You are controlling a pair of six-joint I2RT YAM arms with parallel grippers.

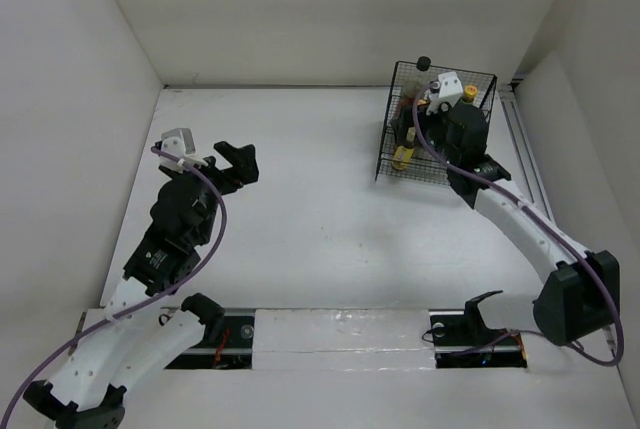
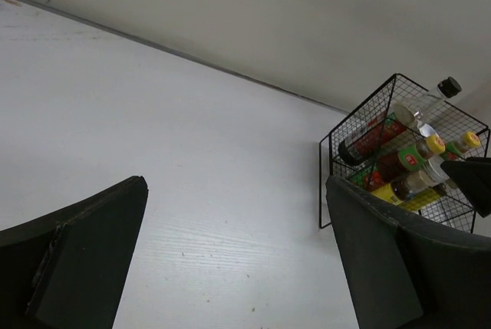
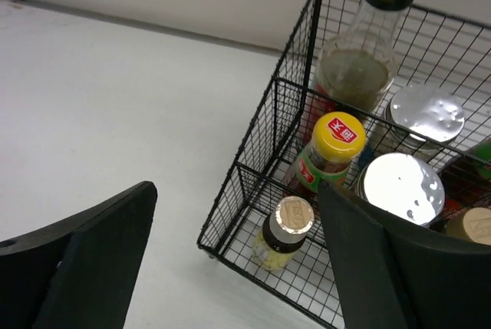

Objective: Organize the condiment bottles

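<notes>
The condiment bottles stand together in a black wire basket [image 1: 385, 129] at the back right. The right wrist view shows a tall black-capped bottle [image 3: 360, 53], a red-sauce bottle with a yellow cap [image 3: 331, 152], a small yellow tan-capped bottle [image 3: 282, 233] in the near corner, and two silver-lidded jars [image 3: 426, 114] [image 3: 399, 187]. My right gripper [image 3: 238, 256] hovers open above the basket's near corner [image 3: 261, 145], holding nothing. My left gripper [image 1: 238, 164] is open over bare table at the left, far from the basket [image 2: 360, 126], and its jaws [image 2: 238, 256] hold nothing.
White walls close the table at the back and both sides. A dark rail [image 1: 528, 149] runs along the right wall beside the basket. The arm bases and a slotted strip [image 1: 340, 334] line the near edge.
</notes>
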